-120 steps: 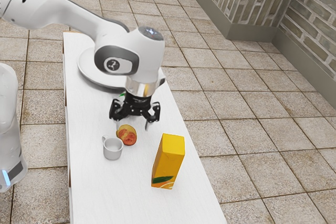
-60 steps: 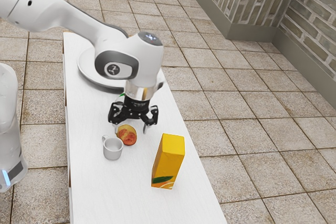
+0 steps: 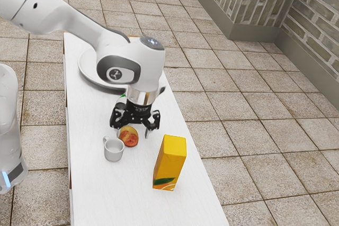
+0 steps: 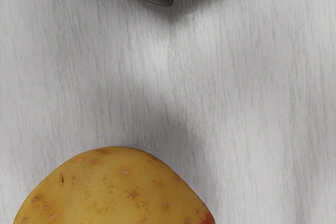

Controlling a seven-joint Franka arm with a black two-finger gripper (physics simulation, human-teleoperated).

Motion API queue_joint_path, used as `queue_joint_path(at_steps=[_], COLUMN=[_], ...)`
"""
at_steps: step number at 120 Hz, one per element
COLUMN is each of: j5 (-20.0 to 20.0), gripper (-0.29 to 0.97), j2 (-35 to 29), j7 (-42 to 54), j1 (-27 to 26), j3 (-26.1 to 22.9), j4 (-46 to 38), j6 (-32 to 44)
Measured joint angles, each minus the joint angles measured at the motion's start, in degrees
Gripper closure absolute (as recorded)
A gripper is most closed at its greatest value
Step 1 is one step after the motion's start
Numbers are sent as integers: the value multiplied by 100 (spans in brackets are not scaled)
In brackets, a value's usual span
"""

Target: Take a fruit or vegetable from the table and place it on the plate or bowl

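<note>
Hand point(image 3: 134, 126) lowered, spread wide, overlapping top of fruit point(image 3: 128, 138).

I see a domestic-looking room: tan floor tiles point(image 3: 238, 104), brick walls point(image 3: 312, 19) at the far right, and a white table point(image 3: 90, 189) bearing a plate point(image 3: 86, 72), mug point(image 3: 113, 150) and juice carton point(image 3: 170, 162).
</note>
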Motion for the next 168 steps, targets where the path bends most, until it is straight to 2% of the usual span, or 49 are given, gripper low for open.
queue_joint_path(at_steps=[6, 22, 31, 74, 96, 115, 126, 168], j5=[-2, -5, -5, -3, 54, 213, 260, 507], gripper=[4, 29, 36, 39, 38, 38, 39, 38], j2=[2, -8, -9, -504, -552, -34, 95, 112], j7=[13, 86, 124, 249, 301, 361, 404, 534], j1=[2, 8, 8, 7, 28, 673, 969, 1195], j3=[2, 24, 42, 217, 840, 965, 999, 1716], j4=[0, 0, 1, 87, 681, 1465, 1627, 1663], j6=[8, -10, -35, -411, -693, -893, -969, -1133])
